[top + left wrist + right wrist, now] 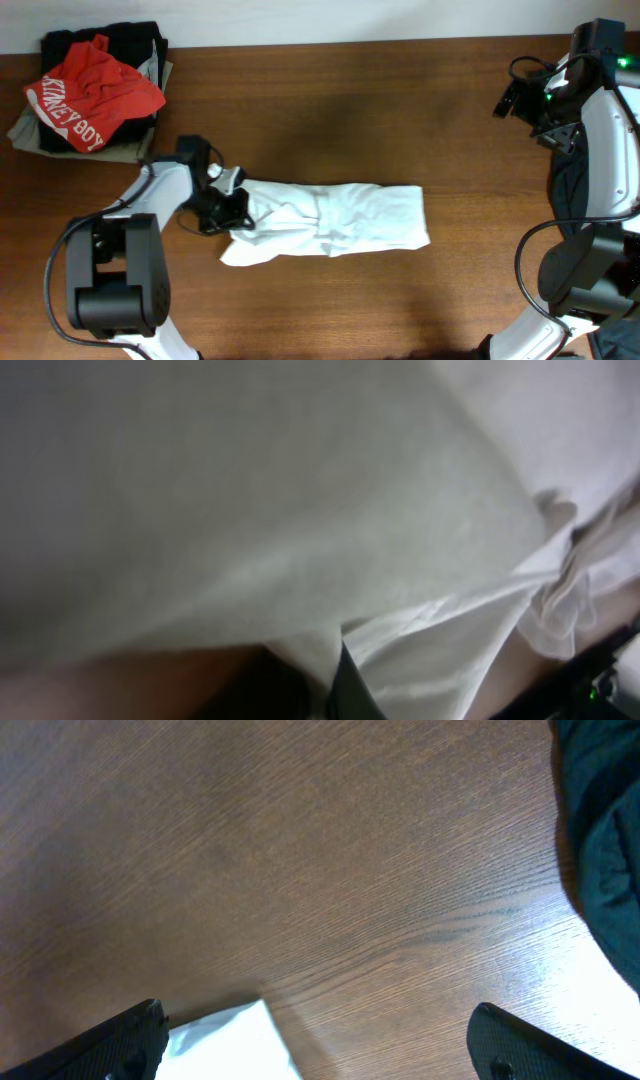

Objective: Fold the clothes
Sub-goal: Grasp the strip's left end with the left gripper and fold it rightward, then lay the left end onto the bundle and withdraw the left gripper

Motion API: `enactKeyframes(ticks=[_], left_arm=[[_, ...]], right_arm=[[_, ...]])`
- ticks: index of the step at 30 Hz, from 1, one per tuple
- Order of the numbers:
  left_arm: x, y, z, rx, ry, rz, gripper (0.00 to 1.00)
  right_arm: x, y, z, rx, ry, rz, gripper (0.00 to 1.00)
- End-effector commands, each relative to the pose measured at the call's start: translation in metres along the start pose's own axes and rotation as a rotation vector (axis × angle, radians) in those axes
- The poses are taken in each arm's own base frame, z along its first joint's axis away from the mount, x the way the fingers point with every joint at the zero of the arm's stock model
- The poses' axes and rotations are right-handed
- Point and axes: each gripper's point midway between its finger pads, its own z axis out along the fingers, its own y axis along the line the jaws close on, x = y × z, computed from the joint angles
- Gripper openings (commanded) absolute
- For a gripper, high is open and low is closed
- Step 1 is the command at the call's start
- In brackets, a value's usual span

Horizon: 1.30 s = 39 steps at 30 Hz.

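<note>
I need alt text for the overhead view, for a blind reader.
The left gripper is at the left end of a white garment on a wooden table. A clothes pile lies top left; the right arm is at the right edge.

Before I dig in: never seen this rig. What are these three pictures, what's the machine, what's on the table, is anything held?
The machine is two robot arms at a wooden table, each ending in a two-finger gripper.

The wide picture is from a fixed camera above the table. The other two come from small cameras on each wrist.

On the table: a white garment in the middle, partly folded into a long strip, and a pile of clothes at the far left corner with a red shirt on top. A dark cloth sits at the right edge.

The left gripper is at the white garment's left end. Its wrist camera shows only white fabric up close, and the gripper has just closed on it.

The right gripper hangs open above bare wood, holding nothing.
</note>
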Motion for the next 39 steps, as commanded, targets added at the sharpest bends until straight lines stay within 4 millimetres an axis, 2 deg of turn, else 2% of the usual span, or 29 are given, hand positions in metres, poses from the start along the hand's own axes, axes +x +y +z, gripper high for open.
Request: enactKeyframes(ticks=[1, 4, 5, 7, 11, 14, 17, 23, 29, 32, 39], left_arm=[[-0.023, 0.041, -0.038, -0.187, -0.063, -0.099, 0.01], [-0.034, 0.055, -0.075, -0.27, -0.096, -0.159, 0.0], [-0.039, 0.054, -0.092, -0.278, -0.113, -0.172, 0.01], [-0.045, 0.048, -0.113, -0.275, -0.139, -0.206, 0.0], [-0.048, 0.019, -0.148, -0.275, -0.151, -0.183, 0.01], [-0.049, -0.007, -0.158, -0.274, -0.159, -0.126, 0.0], [-0.045, -0.034, -0.147, -0.269, -0.131, -0.054, 0.01], [-0.024, -0.085, -0.105, -0.273, -0.039, 0.094, 0.0], [-0.008, -0.133, -0.063, -0.266, -0.019, 0.229, 0.01], [0.0, -0.144, -0.044, -0.266, -0.007, 0.262, 0.02], [0.015, -0.15, -0.004, -0.256, 0.011, 0.271, 0.09]], right_arm=[[-0.004, 0.0, -0.009, 0.005, -0.027, -0.005, 0.99], [-0.004, 0.0, -0.009, 0.005, -0.027, -0.005, 0.99], [-0.004, 0.0, -0.009, 0.005, -0.027, -0.005, 0.98], [-0.004, 0.0, -0.009, 0.005, -0.027, -0.005, 0.99], [-0.004, 0.0, -0.009, 0.005, -0.027, -0.005, 0.99], [-0.004, 0.0, -0.009, 0.005, -0.027, -0.005, 0.98], [-0.004, 0.0, -0.009, 0.005, -0.027, -0.005, 0.99], [-0.004, 0.0, -0.009, 0.005, -0.027, -0.005, 0.99], [-0.004, 0.0, -0.009, 0.005, -0.027, -0.005, 0.99], [-0.004, 0.0, -0.009, 0.005, -0.027, -0.005, 0.99], [-0.004, 0.0, -0.009, 0.005, -0.027, -0.005, 0.99]])
